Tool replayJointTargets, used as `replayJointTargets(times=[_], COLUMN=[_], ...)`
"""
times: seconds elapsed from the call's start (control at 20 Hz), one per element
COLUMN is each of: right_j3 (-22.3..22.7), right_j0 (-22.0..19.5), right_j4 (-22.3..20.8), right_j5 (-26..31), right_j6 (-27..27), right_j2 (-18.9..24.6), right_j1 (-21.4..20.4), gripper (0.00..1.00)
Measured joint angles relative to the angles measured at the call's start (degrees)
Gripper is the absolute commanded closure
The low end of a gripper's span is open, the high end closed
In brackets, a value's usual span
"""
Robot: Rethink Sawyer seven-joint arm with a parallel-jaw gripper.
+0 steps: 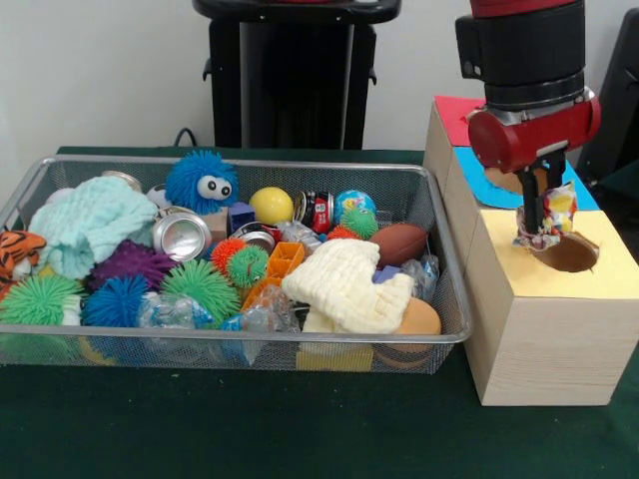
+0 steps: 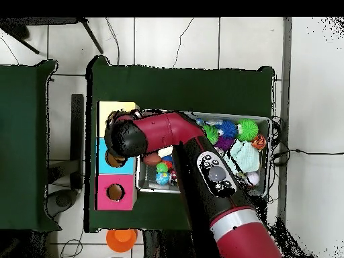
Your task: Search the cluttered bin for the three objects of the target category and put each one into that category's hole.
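My gripper [image 1: 540,222] hangs over the yellow top of the wooden box [image 1: 539,329], just above its round hole [image 1: 569,254]. It is shut on a crumpled, colourful plastic wrapper [image 1: 557,212], whose lower end dangles at the hole's rim. More crumpled clear wrappers [image 1: 170,311] lie at the front of the wire bin [image 1: 240,165]. In the overhead view the red arm [image 2: 161,131] reaches from the bin across to the yellow panel [image 2: 117,107] and hides the gripper and the wrapper.
The box also has a blue panel [image 1: 469,170] and a red panel [image 1: 454,110]. The bin holds a crushed can [image 1: 181,236], a blue fuzzy toy [image 1: 201,182], a yellow ball [image 1: 271,206], a football [image 1: 399,242], cloths [image 1: 349,287] and spiky balls [image 1: 200,284].
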Motion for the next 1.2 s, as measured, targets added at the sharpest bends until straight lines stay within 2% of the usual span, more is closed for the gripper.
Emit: replayJointTargets(times=[0.5, 1.2], right_j3=[0.00, 0.09], right_j0=[1.05, 0.91], right_j4=[0.27, 1.21], right_j5=[-0.13, -0.41], right_j6=[-0.01, -0.01], right_j2=[0.08, 0.17], right_j1=[2.89, 3.18], gripper=[1.00, 1.00])
